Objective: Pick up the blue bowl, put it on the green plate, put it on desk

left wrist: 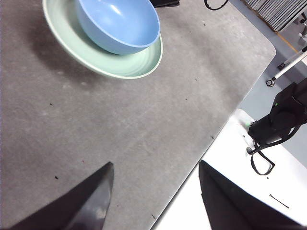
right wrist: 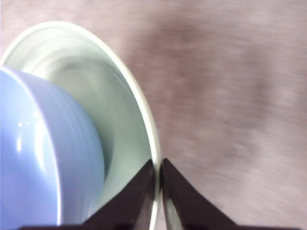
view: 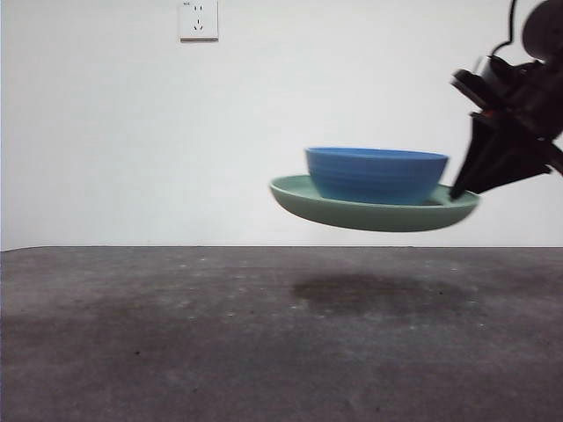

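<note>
My right claw (right wrist: 158, 191): pinches the wide pale green plate (view: 374, 211) by its rim, above the dark grey table (view: 176, 334).
Round blue bowl (view: 376, 174): loose, may slide.
Left claw (left wrist: 153, 191): spread, waiting.

Right claw (right wrist: 158, 191) pinched closed, raised; left claw (left wrist: 153, 191) spread wide, idle.

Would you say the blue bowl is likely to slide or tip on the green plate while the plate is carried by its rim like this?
Probably it could slide: the blue bowl sits loose on the green plate, which the right gripper pinches at one rim only, above the desk. The plate looks slightly tilted, and both surfaces seem smooth and glossy. Tipping seems less likely, as the bowl is low and wide.
</note>
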You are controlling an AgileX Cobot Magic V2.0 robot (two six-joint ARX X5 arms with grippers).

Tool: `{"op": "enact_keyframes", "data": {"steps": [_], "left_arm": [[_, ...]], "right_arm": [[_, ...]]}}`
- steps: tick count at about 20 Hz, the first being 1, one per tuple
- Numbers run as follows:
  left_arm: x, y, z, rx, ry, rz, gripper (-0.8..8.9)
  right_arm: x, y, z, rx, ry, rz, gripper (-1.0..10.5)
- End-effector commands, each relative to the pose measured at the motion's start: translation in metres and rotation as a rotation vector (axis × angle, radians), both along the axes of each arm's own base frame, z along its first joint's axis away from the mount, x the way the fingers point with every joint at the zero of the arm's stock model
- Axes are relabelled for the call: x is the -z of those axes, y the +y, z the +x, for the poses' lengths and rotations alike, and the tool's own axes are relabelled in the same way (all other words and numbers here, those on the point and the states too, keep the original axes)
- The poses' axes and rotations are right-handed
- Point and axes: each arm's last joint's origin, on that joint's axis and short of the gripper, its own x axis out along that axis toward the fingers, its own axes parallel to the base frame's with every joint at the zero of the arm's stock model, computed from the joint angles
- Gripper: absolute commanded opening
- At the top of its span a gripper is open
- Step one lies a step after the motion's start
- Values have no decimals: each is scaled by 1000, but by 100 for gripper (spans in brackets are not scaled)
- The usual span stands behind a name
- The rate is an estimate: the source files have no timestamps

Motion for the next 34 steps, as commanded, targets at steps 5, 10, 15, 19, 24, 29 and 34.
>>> {"op": "enact_keyframes", "data": {"steps": [5, 10, 15, 19, 24, 29, 34], "left_arm": [[-3, -1, 0, 14, -11, -8, 280], [-3, -1, 0, 14, -11, -8, 280], [-3, -1, 0, 14, -10, -7, 280], [-3, -1, 0, 14, -9, -7, 280], [-3, -1, 0, 14, -7, -6, 280], [-2, -1, 0, 14, -4, -4, 280], [-2, -1, 0, 14, -4, -4, 280]], "right_arm": [[-5, 54, 0, -39, -27, -1, 11], [3, 95, 0, -68, -37, 24, 11], [34, 114, 10, -70, 16, -4, 11], [56, 117, 17, -55, 55, -30, 11], [81, 118, 22, -49, 114, -60, 12], [83, 118, 22, -41, 116, -82, 23], [73, 116, 20, -31, 100, -91, 207]]}}
